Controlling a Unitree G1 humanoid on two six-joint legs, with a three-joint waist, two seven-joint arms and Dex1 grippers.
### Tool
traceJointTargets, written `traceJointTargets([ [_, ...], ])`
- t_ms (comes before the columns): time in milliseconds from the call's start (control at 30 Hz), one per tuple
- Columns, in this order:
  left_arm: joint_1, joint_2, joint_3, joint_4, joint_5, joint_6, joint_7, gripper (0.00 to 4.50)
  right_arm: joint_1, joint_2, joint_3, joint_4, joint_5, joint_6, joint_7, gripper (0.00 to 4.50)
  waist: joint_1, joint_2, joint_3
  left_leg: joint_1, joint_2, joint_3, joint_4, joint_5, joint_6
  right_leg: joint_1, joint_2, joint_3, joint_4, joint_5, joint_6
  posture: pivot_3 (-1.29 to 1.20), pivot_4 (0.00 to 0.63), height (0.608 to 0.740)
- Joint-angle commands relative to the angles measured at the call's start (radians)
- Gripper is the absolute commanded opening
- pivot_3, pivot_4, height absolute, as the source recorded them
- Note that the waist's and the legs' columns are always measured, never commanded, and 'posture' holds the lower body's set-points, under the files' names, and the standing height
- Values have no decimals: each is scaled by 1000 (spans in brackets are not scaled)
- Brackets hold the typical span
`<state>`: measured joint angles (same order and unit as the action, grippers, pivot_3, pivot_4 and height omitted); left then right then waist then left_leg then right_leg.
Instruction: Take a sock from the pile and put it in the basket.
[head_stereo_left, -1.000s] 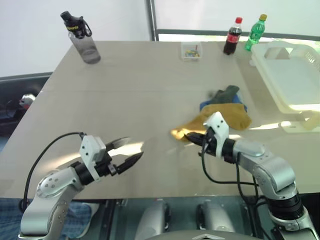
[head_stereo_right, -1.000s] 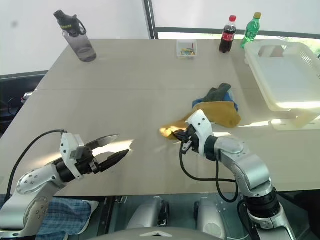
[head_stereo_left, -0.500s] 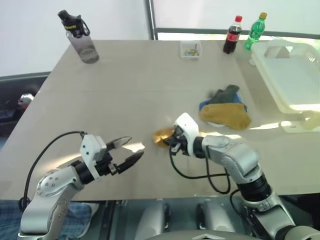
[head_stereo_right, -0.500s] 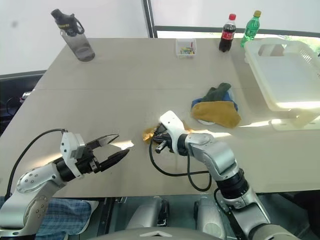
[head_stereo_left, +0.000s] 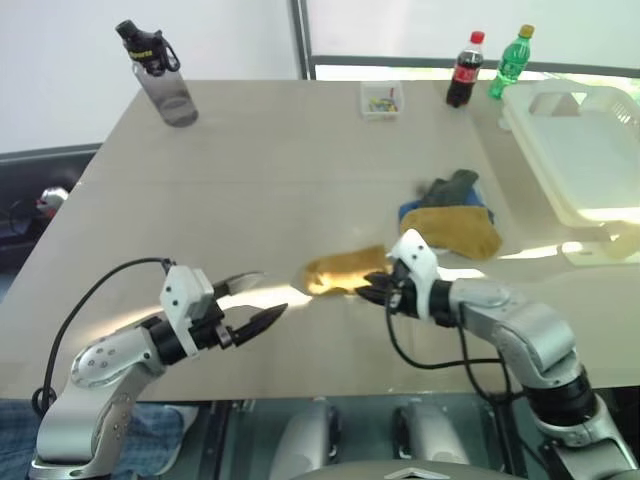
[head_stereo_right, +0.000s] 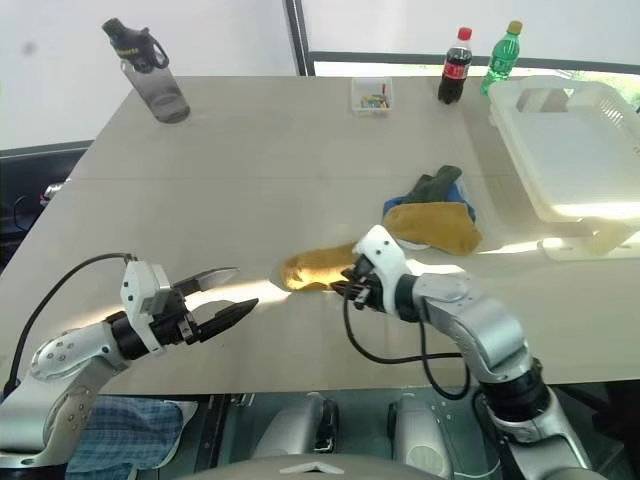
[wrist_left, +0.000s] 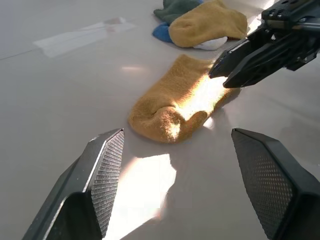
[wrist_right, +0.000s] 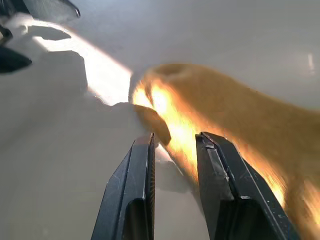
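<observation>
Pale grey-beige table (head_stereo_left: 250, 170) fills the scene, with an off-white slotted basket (head_stereo_left: 585, 150) at its far right corner. Nearer the middle lies the pile (head_stereo_left: 452, 218) of socks. One mustard-yellow sock (head_stereo_left: 340, 270) lies flat, apart from the pile. The right gripper (head_stereo_left: 374, 286) sits at that sock's near end, fingers slightly parted, gripping nothing. The left gripper (head_stereo_left: 258, 300) hovers just left of the sock, fingers spread wide.
</observation>
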<state>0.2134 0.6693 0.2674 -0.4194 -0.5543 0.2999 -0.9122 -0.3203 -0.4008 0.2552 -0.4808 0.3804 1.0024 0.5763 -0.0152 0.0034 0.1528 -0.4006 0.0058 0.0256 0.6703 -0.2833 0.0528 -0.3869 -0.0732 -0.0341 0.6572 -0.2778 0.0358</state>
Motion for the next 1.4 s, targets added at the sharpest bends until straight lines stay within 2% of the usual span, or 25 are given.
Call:
traceJointTargets([
  [33, -10, 8, 9, -7, -17, -1, -10, 3660, 12, -52, -16, -1, -42, -67, -4, 1308, -3, 0, 0, 0, 0, 0, 0, 0, 0, 0, 0, 0, 0, 0, 0, 0, 150, 740],
  [233, -26, 6, -1, 6, -11, -2, -16, 3660, 30, -142, 36, 34, -97, -136, 35, 1308, 2, 0, 0, 1, 0, 0, 0, 0, 0, 0, 0, 0, 0, 0, 0, 0, 150, 740],
  [333, -31, 3, -3, 9, -11, -3, -16, 3660, 41, -185, 85, 16, -136, -243, 84, 1308, 3, -1, 0, 0, 0, 0, 0, 0, 0, 1, 1, 0, 0, 0, 0, 0, 150, 740],
  [733, -21, -8, -4, 1, -7, -9, -11, 3660, 51, -237, 132, 45, -217, -387, 167, 1308, 4, -2, 1, 1, 0, 0, 1, 1, -2, 1, 1, 0, 0, 0, 0, 0, 150, 740],
  [867, -19, -8, -2, 1, -7, -10, -11, 3660, 63, -256, 136, 69, -262, -411, 170, 89, 4, -2, 0, 1, 0, 0, 1, 2, -3, 1, 1, 0, 0, 0, 0, 0, 150, 740],
  [1333, -14, -7, 0, 11, -6, -18, -18, 3660, 157, -353, 50, -44, -203, -382, 251, 89, 12, -3, 0, 1, 0, 0, 2, 2, -3, 2, 1, 0, 0, 0, 0, 0, 150, 740],
  [1400, -17, -8, -3, 13, -5, -18, -18, 3660, 162, -363, 47, -46, -200, -382, 259, 665, 12, -3, 0, 2, 0, 0, 2, 2, -2, 2, 1, 0, 0, 0, 0, 0, 150, 740],
])
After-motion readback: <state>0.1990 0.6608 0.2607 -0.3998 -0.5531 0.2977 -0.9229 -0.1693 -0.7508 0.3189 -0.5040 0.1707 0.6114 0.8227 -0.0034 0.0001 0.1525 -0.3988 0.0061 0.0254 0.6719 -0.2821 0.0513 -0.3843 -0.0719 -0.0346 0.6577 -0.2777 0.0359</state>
